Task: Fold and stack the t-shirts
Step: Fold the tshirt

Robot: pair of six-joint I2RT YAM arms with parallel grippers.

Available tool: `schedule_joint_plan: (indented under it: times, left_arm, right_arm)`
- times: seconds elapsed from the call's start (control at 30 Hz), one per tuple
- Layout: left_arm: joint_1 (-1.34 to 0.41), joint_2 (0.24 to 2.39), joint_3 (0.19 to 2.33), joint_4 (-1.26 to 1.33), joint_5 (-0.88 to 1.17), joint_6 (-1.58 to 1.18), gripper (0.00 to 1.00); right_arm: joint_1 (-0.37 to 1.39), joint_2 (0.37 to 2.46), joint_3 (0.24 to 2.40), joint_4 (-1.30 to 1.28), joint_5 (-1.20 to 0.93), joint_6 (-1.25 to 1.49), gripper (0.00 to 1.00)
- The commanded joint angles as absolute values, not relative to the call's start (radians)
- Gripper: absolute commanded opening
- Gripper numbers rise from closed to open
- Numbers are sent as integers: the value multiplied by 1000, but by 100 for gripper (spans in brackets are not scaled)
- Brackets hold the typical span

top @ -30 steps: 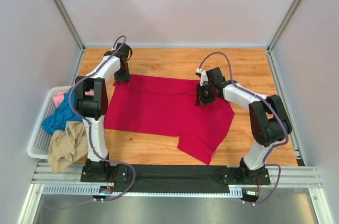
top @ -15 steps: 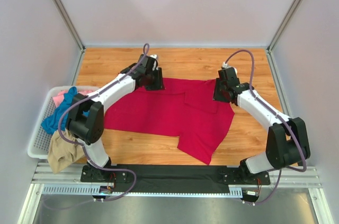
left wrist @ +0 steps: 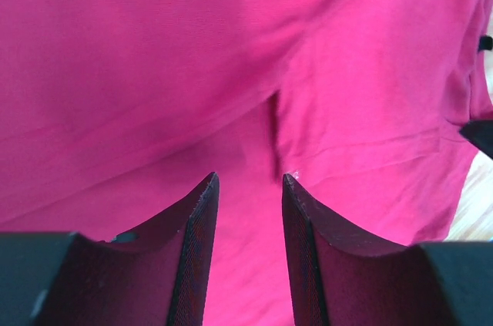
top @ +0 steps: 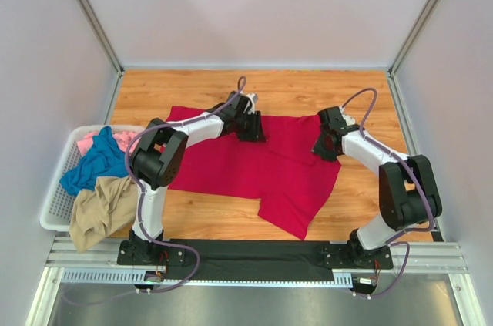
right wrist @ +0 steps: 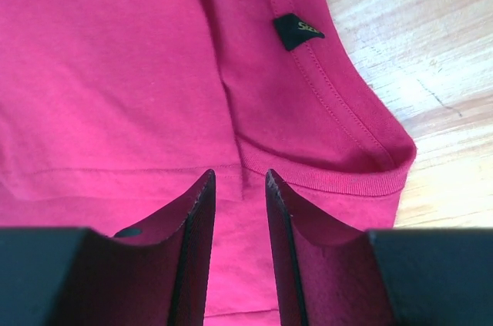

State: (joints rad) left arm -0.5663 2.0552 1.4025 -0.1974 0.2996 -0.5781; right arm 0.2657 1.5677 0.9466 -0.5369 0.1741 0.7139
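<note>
Four t-shirts show: one crimson t-shirt (top: 231, 164) spread on the bench (top: 308, 87), and one teal t-shirt (top: 96, 164), one pink t-shirt (top: 123, 139) and one tan t-shirt (top: 100, 210) heaped in the single basket (top: 52, 214). Two arms reach over the crimson cloth. The left end effector (left wrist: 246, 179) and the right end effector (right wrist: 239, 176) both have fingers apart, gripping nothing.

Wooden bench (top: 308, 91) with a crimson t-shirt (top: 246, 168) spread across its middle, one sleeve towards the near edge; white lattice basket (top: 54, 206) at its left edge.
</note>
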Motion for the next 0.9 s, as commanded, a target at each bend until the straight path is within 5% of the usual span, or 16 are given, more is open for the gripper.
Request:
schedule_joint_plan:
  times: [0.0,0.43,0.67,0.73,0.87]
  left_arm:
    - [-583,2083,1459,-135,336,-586,46]
    - [-612,2114,1450,-103,348,-586,45]
    - [-629,2129,1471,-112,350,-568,46]
    - [-634,2129,1468,-114,350,-569,46]
    - [-638,2132,1470,-113,350,-575,45]
  right_arm:
    - [261,1585,934,-459,193,781,34]
    - [259,1617,850,-345,150,828,27]
    - [259,1583,841,-350,163,827,6]
    - [259,1575,848,-367,169,821,7]
    - [259,1575,862,-391,167,816,24]
